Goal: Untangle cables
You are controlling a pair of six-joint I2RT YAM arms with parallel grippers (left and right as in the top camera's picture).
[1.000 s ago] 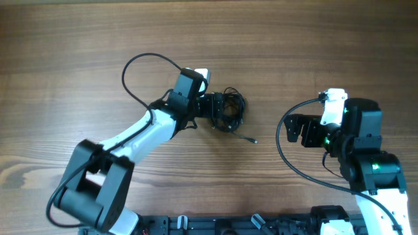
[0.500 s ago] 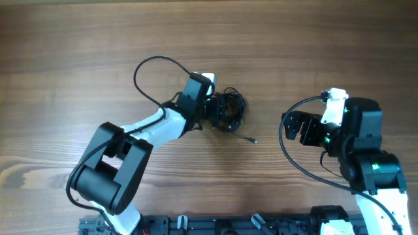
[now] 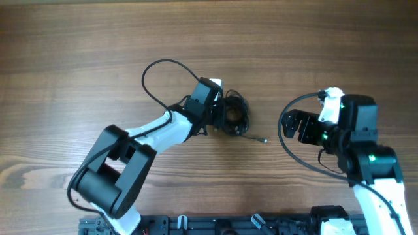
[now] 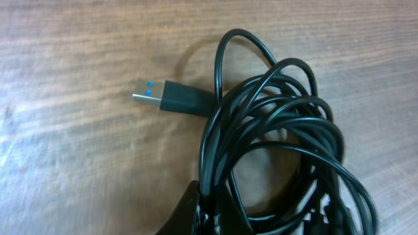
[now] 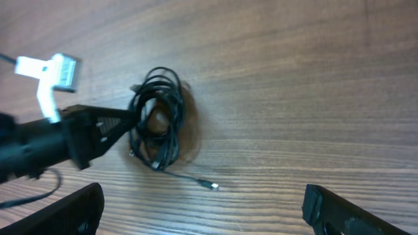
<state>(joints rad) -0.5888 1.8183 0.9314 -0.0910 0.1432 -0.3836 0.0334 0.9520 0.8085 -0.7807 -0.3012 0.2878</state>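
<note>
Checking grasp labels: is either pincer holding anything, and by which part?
Left pincer is shut on the cable bundle, gripping the strands at the coil's rim nearest its arm, not the USB plug. Right pincer is open, holding nothing.

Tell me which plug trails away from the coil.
The small silvery plug on its loose strand; the wide USB plug sits against the cables.

Glossy black rubbery cables (image 4: 210,147) w/ metal-tipped USB plug (image 4: 171,98) on matt wood-grain table (image 4: 65,163).
</note>
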